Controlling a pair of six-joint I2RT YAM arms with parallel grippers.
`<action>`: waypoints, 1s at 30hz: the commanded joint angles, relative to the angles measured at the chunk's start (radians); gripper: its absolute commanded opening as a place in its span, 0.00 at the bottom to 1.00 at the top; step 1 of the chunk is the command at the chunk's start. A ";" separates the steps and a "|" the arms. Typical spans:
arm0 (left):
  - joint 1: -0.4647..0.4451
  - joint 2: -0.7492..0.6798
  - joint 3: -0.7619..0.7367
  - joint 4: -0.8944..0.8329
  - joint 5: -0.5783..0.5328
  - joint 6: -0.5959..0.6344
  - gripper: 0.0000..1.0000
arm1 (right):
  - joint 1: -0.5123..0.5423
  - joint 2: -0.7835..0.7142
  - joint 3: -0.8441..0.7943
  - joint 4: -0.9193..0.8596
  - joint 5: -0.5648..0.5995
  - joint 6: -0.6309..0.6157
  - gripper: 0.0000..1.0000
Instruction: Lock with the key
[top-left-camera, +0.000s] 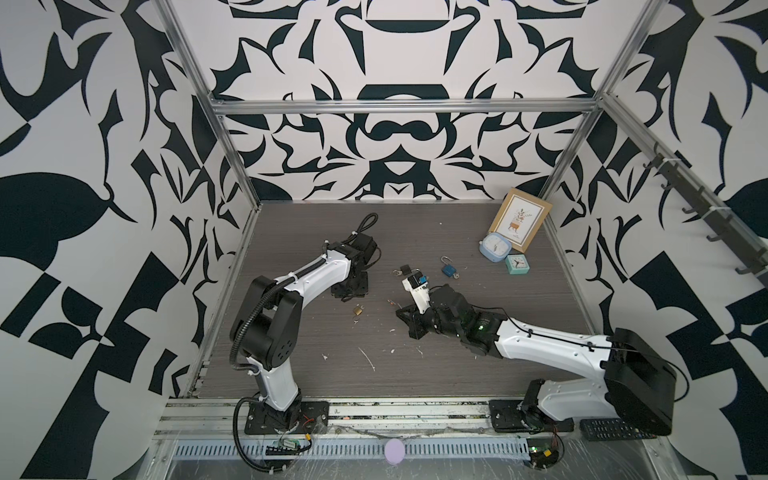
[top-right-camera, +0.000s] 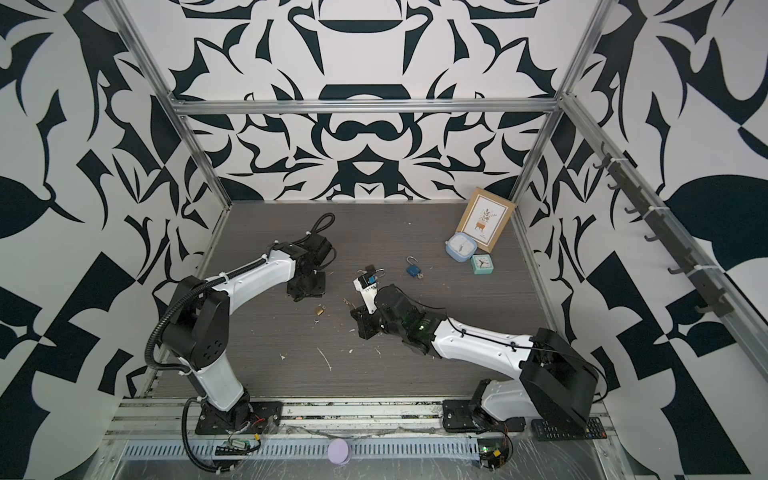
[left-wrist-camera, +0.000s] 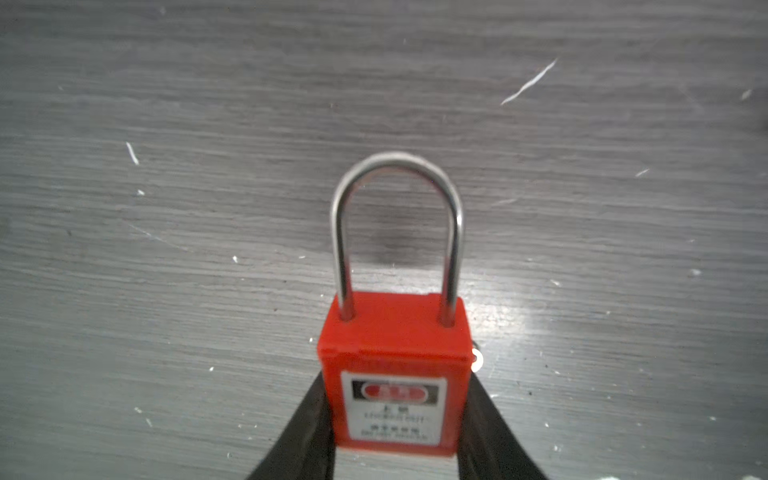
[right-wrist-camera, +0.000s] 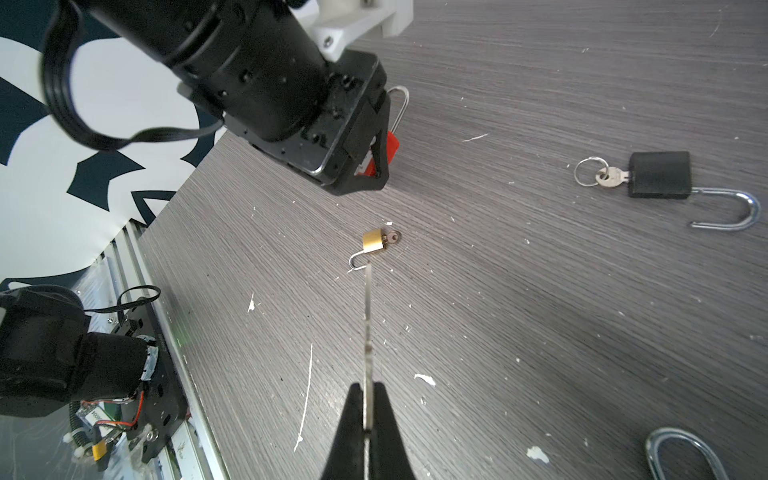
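Table (top-left-camera: 457, 353): grey, scuffed.

Left gripper (left-wrist-camera: 395, 419): clamped on the body of the red padlock (left-wrist-camera: 395, 365), left of the table's centre.

Right gripper (right-wrist-camera: 368, 399): pinched tight on the key (right-wrist-camera: 368, 324), blade pointing forward, well apart from the padlock.

Step in hand, as judged: setting the locked padlock down. The next move calls for letting go of the padlock on the table.

The left wrist view best shows the shackle (left-wrist-camera: 397, 166), apparently seated in both holes. Both top views hide the padlock under the gripper.
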 joint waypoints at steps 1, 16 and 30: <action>0.000 0.012 -0.036 -0.012 0.043 0.007 0.00 | -0.002 -0.008 0.033 0.014 0.001 -0.011 0.00; 0.003 0.071 -0.057 0.077 0.075 0.000 0.00 | -0.002 0.017 0.051 0.014 -0.016 -0.012 0.00; 0.026 0.086 -0.053 0.082 0.096 0.010 0.00 | -0.002 0.047 0.073 0.011 -0.021 -0.018 0.00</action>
